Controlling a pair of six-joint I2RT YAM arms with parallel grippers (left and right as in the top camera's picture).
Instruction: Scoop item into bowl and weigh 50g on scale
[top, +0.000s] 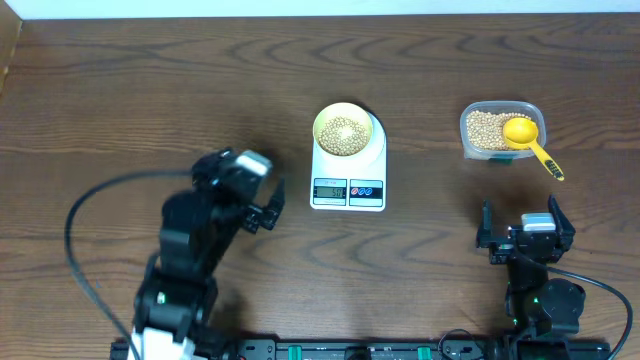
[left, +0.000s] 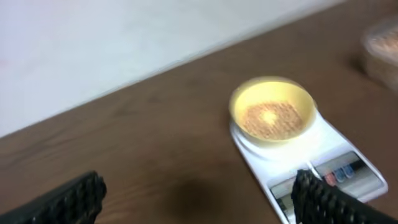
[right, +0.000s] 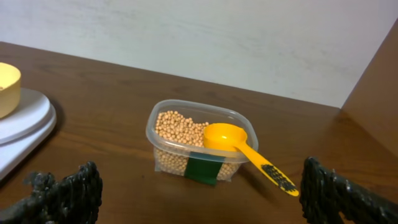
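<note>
**Progress.** The bowl (top: 318, 128) sits on the platform of the scale (top: 347, 170), near the middle of the surface (top: 150, 90). It holds a shallow heap of beans (top: 344, 133) that covers its floor. The scoop (right: 227, 137) lies in the clear container (right: 186, 103) to the right, well apart from the scale. Its cup looks empty and rests on the remaining beans, with the handle sticking out over the rim.

The left hand (top: 268, 208) is just left of the scale, fully open and holding nothing. The right hand (top: 520, 206) is on the near side of the container, also fully open and empty.

Judged from this layout, the scooping is largely or wholly done. What is left is to confirm the weight and, if it is off, correct it.

**Not verifiable.**
- **Reading:** the display (top: 330, 190) is lit, but its digits are too small to read from overhead.
- **Left wrist view:** the picture is blurred and a finger covers part of the scale's front, so the target weight cannot be confirmed.
- **Right wrist view:** only an edge of the bowl and scale shows.
- **Container:** the depth of beans in it is unclear.
</note>
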